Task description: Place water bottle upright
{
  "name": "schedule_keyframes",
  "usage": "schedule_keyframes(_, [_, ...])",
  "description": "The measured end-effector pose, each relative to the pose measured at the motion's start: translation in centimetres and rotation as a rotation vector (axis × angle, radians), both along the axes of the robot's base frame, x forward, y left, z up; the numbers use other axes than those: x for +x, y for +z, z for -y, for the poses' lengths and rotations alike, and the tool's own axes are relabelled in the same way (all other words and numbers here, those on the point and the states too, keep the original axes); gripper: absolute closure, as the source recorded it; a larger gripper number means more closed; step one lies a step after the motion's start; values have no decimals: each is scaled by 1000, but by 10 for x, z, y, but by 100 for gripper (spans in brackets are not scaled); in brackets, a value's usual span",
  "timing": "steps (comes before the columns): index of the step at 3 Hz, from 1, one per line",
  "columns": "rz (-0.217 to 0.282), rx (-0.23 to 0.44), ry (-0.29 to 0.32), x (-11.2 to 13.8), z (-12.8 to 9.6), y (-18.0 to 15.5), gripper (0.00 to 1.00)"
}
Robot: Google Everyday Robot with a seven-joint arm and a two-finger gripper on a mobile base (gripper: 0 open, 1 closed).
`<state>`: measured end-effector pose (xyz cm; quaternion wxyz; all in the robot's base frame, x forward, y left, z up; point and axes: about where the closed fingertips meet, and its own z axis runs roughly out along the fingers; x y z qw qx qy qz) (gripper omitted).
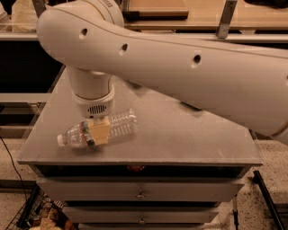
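**Q:** One view is given, the camera view. What does it show?

**A:** A grey table [189, 139] seen from beyond its front edge, with a stack of drawers [140, 194] beneath the top. A thick white arm [189, 67] crosses from the right side of the picture to a point above the left half of the table. There it bends down into a round wrist [93, 96].

**Q:** Where does the water bottle lie?

**A:** The water bottle [120, 125] rests on its side on the table top, near the front edge and toward the front-left corner. Its white cap [60, 140] points at that corner. The ribbed clear base points toward the middle of the table, so the bottle runs slantwise to the front edge, cap end nearer to it. An orange-red edge of the label band [83, 130] shows just left of the gripper.

**Q:** And the gripper?

**A:** The gripper [100, 132] hangs straight down from the wrist over the middle of the bottle. Its tan end covers most of the label band and appears to touch the bottle. Its far side is hidden, so one cannot tell whether it is clamped on the bottle or only set around it.

**Q:** What lies beyond the back edge?

**A:** A wooden surface [157, 5] and a slanted metal post [225, 18].
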<state>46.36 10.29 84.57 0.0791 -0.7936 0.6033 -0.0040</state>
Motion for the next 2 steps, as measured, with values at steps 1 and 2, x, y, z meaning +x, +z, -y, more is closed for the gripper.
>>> schedule_keyframes(1, [-14,69,14,10,-1,12,100])
schedule_keyframes(2, [-47,220,38,21,-5,38,100])
